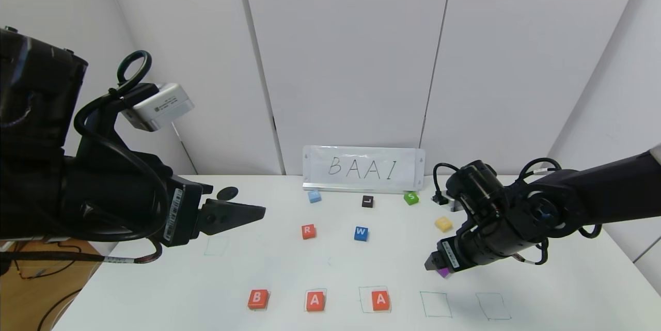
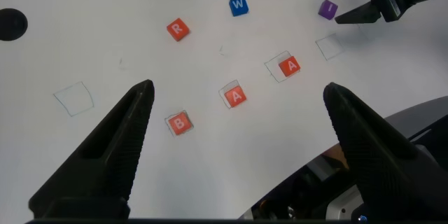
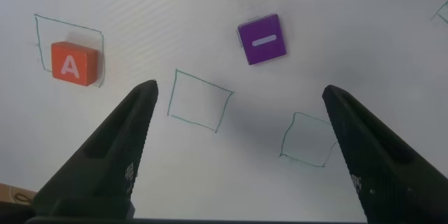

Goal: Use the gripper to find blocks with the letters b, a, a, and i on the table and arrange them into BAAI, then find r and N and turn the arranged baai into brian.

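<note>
Three orange-red blocks stand in a row near the front of the table [image 1: 206, 289]: B [image 1: 257, 299], A [image 1: 315, 300] and A [image 1: 380, 300]. The purple I block [image 3: 262, 39] lies loose on the table behind the empty green square [image 1: 435, 304], half hidden in the head view under my right gripper [image 1: 433, 264]. That gripper [image 3: 239, 91] hovers open over two empty squares, holding nothing. The orange-red r [image 1: 308, 231] sits mid-table. My left gripper [image 1: 253, 212] hangs open high at the left, and it [image 2: 238, 87] looks down on the row. No N block shows.
A BAAI card [image 1: 363, 169] stands at the back. Near it are a light blue block [image 1: 314, 196], a dark L block [image 1: 367, 201], a green S block [image 1: 411, 198], a yellow block [image 1: 443, 224] and a blue W block [image 1: 361, 233]. Another empty square [image 1: 493, 305] lies at the left.
</note>
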Action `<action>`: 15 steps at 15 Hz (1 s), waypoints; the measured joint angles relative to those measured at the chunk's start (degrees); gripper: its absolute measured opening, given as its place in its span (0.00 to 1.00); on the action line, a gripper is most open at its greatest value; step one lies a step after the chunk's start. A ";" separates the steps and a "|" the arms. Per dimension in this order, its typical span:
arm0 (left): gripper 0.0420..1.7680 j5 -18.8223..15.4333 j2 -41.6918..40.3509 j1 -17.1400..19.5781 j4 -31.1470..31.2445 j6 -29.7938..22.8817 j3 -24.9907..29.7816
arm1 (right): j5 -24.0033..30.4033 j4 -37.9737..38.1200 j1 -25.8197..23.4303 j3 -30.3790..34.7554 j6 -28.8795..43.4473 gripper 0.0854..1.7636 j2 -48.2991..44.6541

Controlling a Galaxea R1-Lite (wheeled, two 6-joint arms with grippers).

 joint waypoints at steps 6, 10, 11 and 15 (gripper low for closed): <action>0.97 0.07 -0.02 0.06 0.00 0.02 0.11 | 4.47 -1.48 -3.71 0.28 -15.70 0.96 2.34; 0.97 0.10 -0.02 0.06 0.00 0.00 0.11 | 7.97 -1.54 -6.27 -0.40 -24.65 0.96 4.29; 0.97 0.11 0.00 0.09 0.00 0.00 0.11 | 8.00 -1.51 -6.42 -0.88 -25.00 0.96 4.99; 0.97 0.11 0.04 0.09 0.00 0.02 0.11 | 6.39 -1.54 -5.57 -2.80 -25.50 0.96 7.72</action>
